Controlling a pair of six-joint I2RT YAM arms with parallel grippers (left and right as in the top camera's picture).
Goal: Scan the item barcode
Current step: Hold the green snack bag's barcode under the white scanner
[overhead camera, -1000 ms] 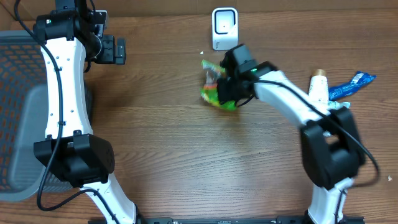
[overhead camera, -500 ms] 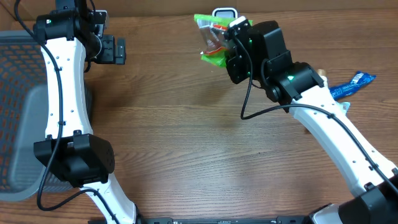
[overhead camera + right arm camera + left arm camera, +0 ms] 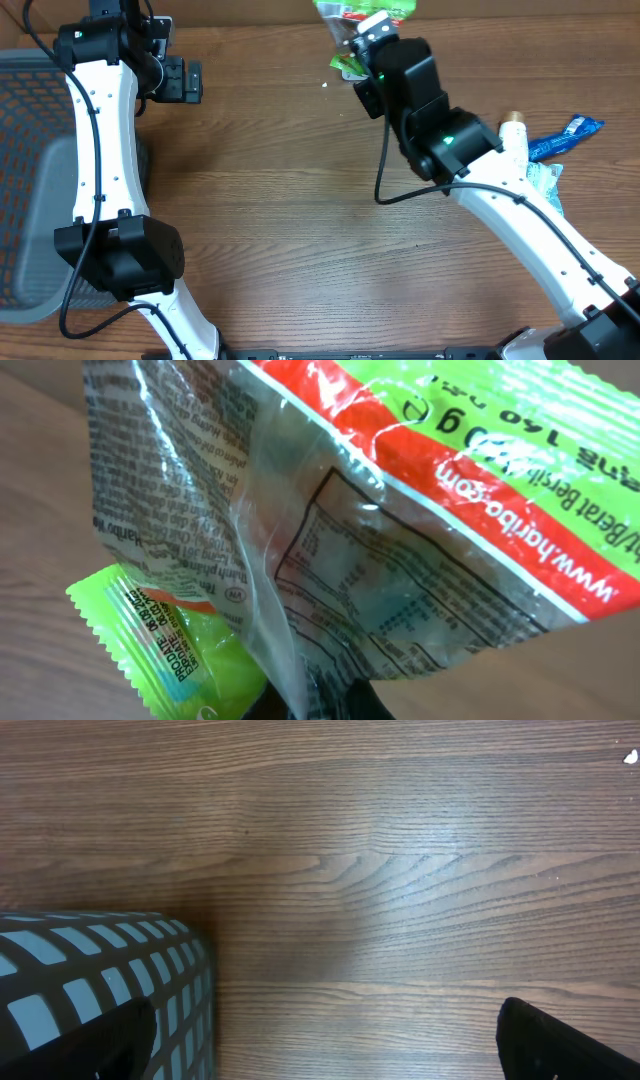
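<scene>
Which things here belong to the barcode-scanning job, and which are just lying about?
In the job:
- sweets bag
- right gripper, shut on the bag and holding it up

Lying about:
- blue packet
- white bottle with tan cap
- mesh basket
- left gripper, open, holding nothing

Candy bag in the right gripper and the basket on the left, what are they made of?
Candy bag: thin glossy plastic film, going by crinkles, shine and see-through patches. Basket: grey mesh, plastic or coated metal; cannot tell which.
</scene>
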